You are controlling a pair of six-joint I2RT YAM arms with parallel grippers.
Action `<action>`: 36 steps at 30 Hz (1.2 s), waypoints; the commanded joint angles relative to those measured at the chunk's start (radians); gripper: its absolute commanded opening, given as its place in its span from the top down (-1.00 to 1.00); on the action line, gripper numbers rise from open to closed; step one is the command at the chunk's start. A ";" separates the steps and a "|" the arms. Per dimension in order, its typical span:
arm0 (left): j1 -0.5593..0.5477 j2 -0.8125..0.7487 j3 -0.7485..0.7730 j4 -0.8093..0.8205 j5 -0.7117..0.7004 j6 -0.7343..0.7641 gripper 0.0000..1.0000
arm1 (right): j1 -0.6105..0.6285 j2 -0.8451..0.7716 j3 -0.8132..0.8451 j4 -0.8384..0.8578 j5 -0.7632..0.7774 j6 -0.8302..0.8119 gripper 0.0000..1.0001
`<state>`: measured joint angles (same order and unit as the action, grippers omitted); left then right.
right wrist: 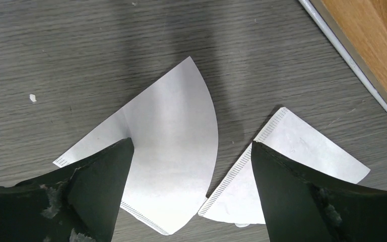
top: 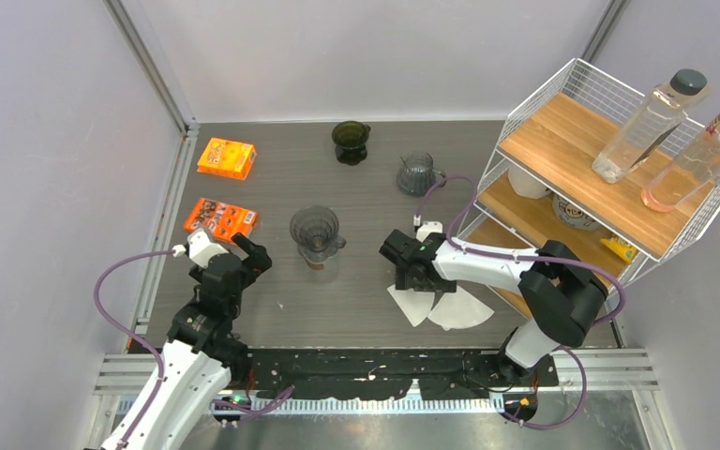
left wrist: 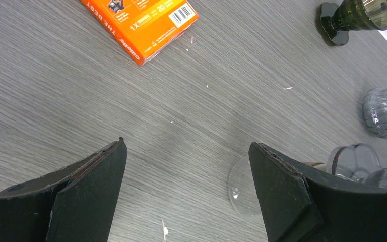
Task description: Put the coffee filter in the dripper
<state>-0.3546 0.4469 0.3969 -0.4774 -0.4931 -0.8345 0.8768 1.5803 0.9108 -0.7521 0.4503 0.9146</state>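
hovering right gripper [right wrist: 190, 142] over two flat coffee filters [right wrist: 181, 121] near right edge of worktop [top: 356, 314], jaws released, left gripper [left wrist: 186, 146] jaws released too, clear dripper [top: 315, 228] mid-worktop

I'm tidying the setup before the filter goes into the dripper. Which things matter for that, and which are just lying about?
For the job: fan-shaped filter, second filter, clear dripper mid-table (probably the target), right gripper open above the filters.

Lying about: far orange box, near orange box, dark green dripper, ribbed glass cup, wire shelf, bottles, left gripper open.
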 commanded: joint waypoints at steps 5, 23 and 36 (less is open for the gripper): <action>-0.003 -0.006 0.021 0.023 0.004 -0.001 -0.98 | 0.000 -0.017 -0.032 0.083 -0.038 0.045 -0.83; -0.003 -0.026 0.019 0.019 -0.002 0.002 -0.98 | -0.013 0.029 -0.074 0.255 -0.185 -0.027 -0.60; -0.003 -0.022 0.020 0.016 -0.013 0.002 -0.98 | -0.015 0.077 -0.029 0.193 -0.150 -0.029 0.10</action>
<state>-0.3546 0.4267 0.3969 -0.4778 -0.4828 -0.8341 0.8635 1.6024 0.8856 -0.5438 0.3115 0.8677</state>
